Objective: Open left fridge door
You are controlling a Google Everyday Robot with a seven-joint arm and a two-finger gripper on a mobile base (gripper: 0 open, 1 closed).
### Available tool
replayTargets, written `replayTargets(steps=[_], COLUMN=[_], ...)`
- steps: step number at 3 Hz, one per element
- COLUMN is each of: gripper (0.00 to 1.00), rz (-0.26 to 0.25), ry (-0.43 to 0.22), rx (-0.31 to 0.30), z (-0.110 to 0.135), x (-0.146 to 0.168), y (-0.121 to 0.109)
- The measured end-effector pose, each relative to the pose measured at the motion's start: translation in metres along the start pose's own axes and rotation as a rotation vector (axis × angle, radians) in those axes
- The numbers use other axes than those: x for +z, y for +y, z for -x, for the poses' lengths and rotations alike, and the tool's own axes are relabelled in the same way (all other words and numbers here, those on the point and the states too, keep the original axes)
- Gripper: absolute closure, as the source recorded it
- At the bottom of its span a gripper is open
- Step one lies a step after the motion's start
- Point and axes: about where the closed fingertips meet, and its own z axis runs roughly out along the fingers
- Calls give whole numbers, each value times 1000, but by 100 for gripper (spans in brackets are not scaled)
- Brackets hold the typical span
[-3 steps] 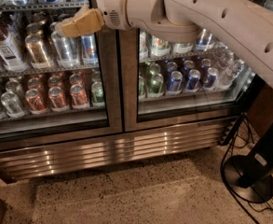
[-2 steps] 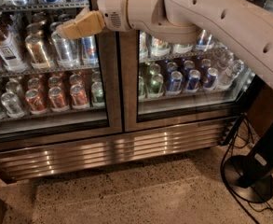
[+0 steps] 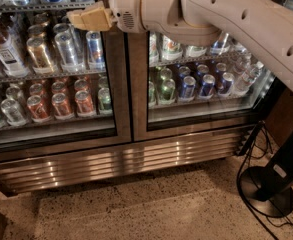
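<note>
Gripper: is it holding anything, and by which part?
Nothing visibly held. The gripper sits before the glass of the left fridge door, near its upper inner edge; the door looks shut, and contact cannot be told.

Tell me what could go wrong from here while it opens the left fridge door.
1. The gripper sits in front of the glass of the left fridge door, high up near the centre seam. Pressing there could load the pane instead of catching the door's edge.
2. The right door meets it closely at that seam, so the gripper might hook the wrong one.
</note>
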Motion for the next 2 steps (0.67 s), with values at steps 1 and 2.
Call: replayTargets(steps=[1,2], gripper=[65,89], rz=[0,0], ry=[0,0], rx=[0,0], z=[0,0], x=[-6,-9], y=[-7,-12])
